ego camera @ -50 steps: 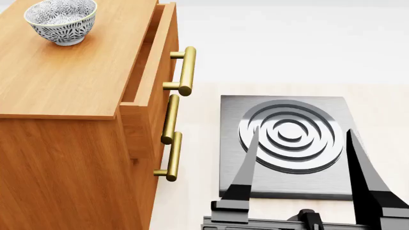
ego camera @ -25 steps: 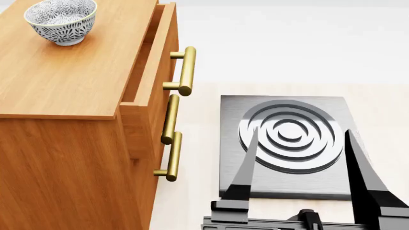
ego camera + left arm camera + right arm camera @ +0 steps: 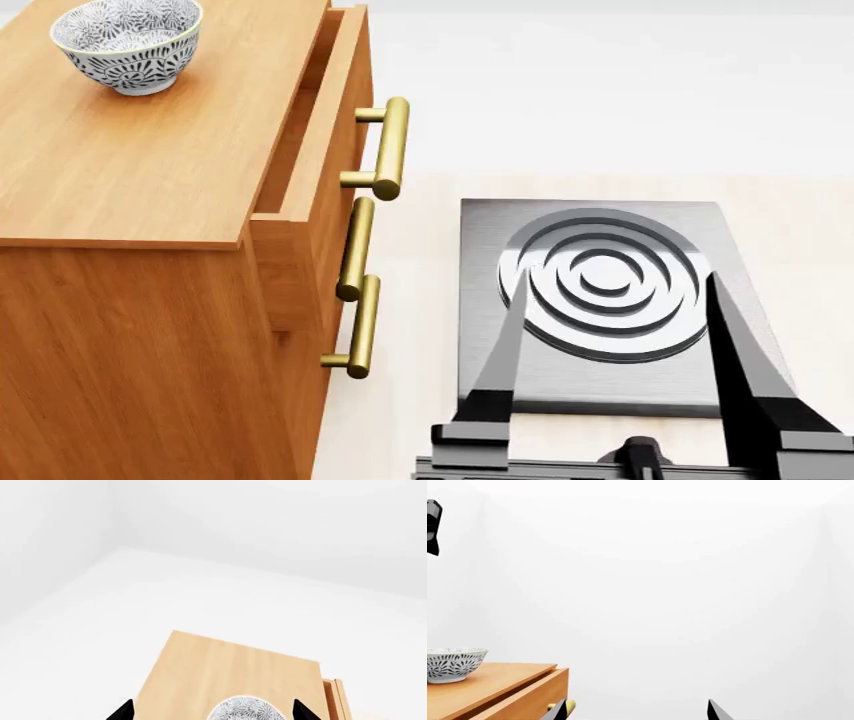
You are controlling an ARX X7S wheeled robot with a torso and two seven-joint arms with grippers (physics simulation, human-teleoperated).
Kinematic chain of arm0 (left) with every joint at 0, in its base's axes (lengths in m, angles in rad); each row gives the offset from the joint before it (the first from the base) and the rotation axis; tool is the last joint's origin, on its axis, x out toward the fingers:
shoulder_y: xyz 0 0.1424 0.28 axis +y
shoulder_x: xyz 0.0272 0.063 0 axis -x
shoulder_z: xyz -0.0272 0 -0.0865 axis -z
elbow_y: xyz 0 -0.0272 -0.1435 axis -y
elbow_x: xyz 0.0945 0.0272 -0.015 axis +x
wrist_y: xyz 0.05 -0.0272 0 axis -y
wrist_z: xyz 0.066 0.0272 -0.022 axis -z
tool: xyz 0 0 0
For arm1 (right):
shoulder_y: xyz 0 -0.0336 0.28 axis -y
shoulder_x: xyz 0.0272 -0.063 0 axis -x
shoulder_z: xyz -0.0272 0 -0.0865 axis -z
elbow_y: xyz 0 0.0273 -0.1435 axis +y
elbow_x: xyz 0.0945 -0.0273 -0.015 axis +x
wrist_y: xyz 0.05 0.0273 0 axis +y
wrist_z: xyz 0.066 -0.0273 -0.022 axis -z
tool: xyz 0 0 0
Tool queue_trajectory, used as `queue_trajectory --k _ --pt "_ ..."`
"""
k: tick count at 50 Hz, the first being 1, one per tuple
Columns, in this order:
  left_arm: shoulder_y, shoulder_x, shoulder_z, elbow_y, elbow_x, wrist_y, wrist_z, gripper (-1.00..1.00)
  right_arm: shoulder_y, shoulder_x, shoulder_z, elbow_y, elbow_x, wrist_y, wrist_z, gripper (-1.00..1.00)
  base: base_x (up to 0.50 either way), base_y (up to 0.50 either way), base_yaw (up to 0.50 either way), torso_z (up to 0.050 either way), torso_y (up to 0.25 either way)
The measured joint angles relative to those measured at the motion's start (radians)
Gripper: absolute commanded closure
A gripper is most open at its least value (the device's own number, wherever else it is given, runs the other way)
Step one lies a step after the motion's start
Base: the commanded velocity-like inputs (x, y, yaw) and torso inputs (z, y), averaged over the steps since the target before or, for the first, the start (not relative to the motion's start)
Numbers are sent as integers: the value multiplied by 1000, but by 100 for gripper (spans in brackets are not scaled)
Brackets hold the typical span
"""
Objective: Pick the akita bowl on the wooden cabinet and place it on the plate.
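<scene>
Head view, from the left: the akita bowl (image 3: 128,42) stands upright on the top of the wooden cabinet (image 3: 147,190), toward its far end. It is a small round bowl with a white ground and a dense dark leaf-like pattern inside and out, narrowing to a small plain foot. The cabinet is a large box of smooth orange-brown wood with a fine grain; its top drawer stands slightly pulled out, and brass bar handles (image 3: 388,148) of round section run down its front. To the right, on the pale wood floor (image 3: 400,420), lies a square stove plate (image 3: 601,300) of brushed grey metal with raised concentric rings. Over its near edge reaches the right gripper (image 3: 607,300), seen from behind, its two long black tapering fingers spread wide apart with nothing between them.

From the left wrist view, the left gripper (image 3: 212,711) hangs above the cabinet top with the bowl's patterned rim between its two black fingertips, which are parted and not touching it. The right wrist view shows the bowl in profile on the cabinet, with a white wall behind.
</scene>
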Motion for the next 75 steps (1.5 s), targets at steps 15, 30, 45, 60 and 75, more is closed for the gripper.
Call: queue_trajectory --k 15,30,45,60,75 --pt "-23 -2 28 0 21 -50 26 -100 3 3 -7 -2 0 -1 4 -100 0 0 0 0 0" --pt "-18 -7 44 0 17 -104 21 -100 6 6 -11 -2 4 -4 7 -100 0 0 0 0 0" --pt "-4 -17 20 0 16 -134 6 -100 9 9 -18 -2 4 -5 10 -100 0 0 0 0 0" --pt "14 -17 23 0 17 -141 20 -100 11 14 -21 -3 7 -5 15 -100 0 0 0 0 0" --pt "18 -19 26 1 18 -142 28 -100 12 17 -24 1 10 -10 18 -100 0 0 0 0 -59"
